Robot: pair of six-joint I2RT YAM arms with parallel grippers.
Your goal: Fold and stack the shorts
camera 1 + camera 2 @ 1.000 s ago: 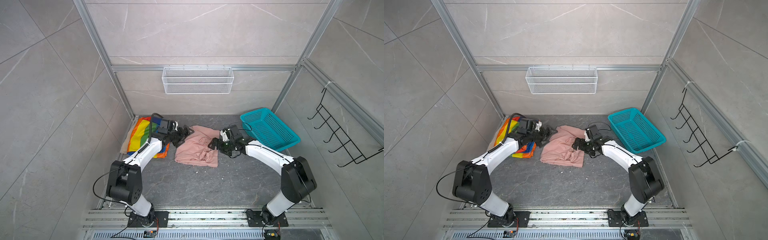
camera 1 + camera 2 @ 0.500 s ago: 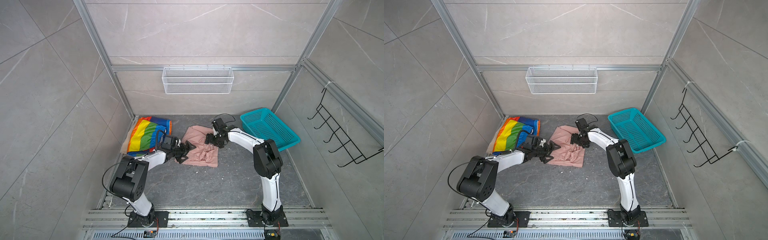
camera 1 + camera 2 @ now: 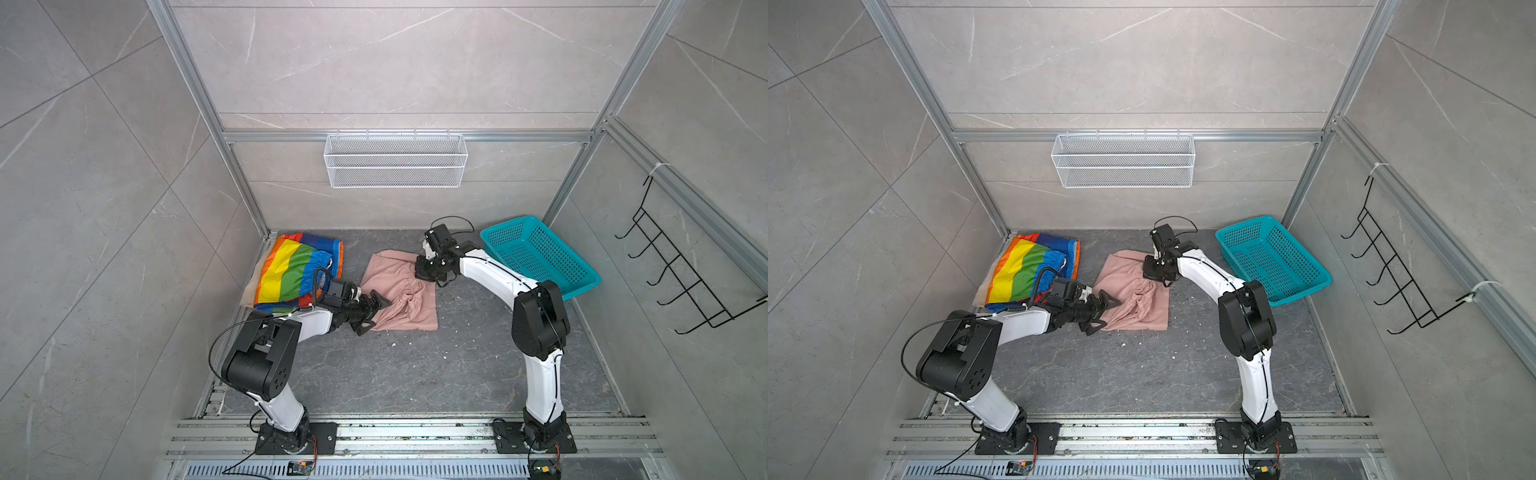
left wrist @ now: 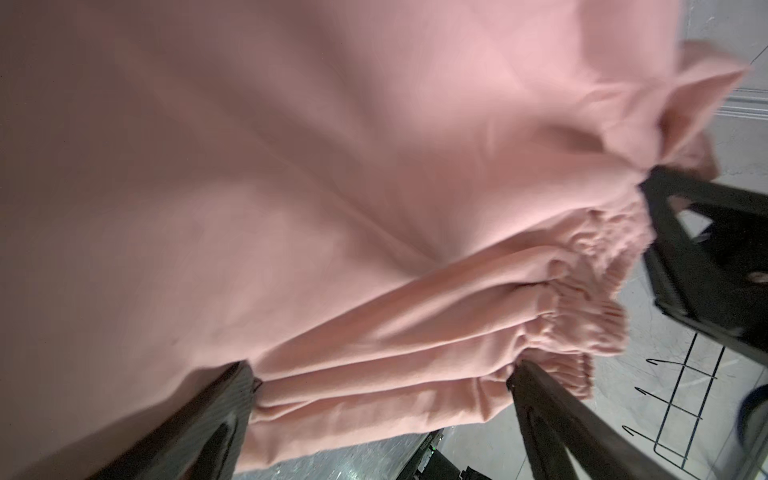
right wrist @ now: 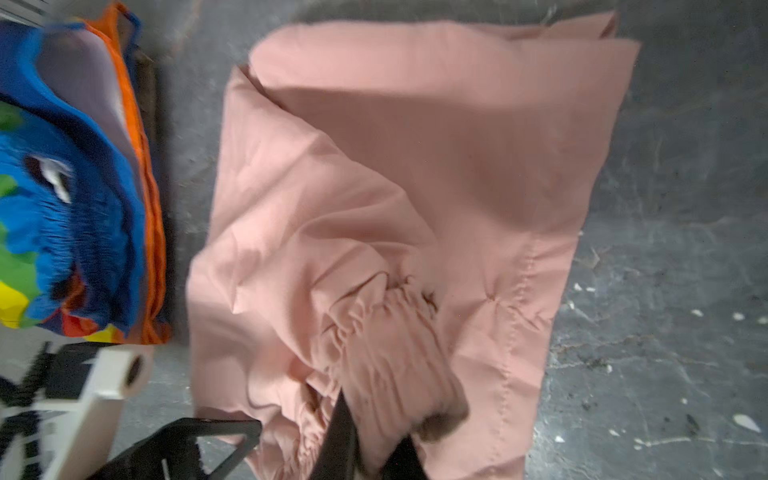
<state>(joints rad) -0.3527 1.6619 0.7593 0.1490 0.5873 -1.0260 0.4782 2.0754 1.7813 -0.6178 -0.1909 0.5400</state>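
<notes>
The dusty pink shorts (image 3: 401, 297) (image 3: 1136, 299) lie crumpled mid-floor in both top views. My right gripper (image 3: 424, 272) (image 3: 1151, 272) (image 5: 368, 451) is shut on their gathered waistband at the far right side. My left gripper (image 3: 376, 311) (image 3: 1106, 311) (image 4: 382, 403) is open at the shorts' near left edge. Its fingers (image 4: 220, 415) stand wide on either side of a fold of pink shorts (image 4: 291, 166), not pinching it. The rainbow-striped shorts (image 3: 293, 270) (image 3: 1025, 270) (image 5: 62, 208) lie folded at the back left, on top of the beige shorts (image 3: 248, 293) (image 3: 982, 293).
A teal perforated basket (image 3: 540, 257) (image 3: 1273, 257) stands at the back right, close behind my right arm. A white wire shelf (image 3: 395, 160) hangs on the back wall and a black hook rack (image 3: 685, 282) on the right wall. White crumbs dot the grey floor.
My right gripper swung to the far side of the pink shorts and closed on the waistband. My left gripper came down from above the pink shorts' back left edge to their near left edge, still open.
</notes>
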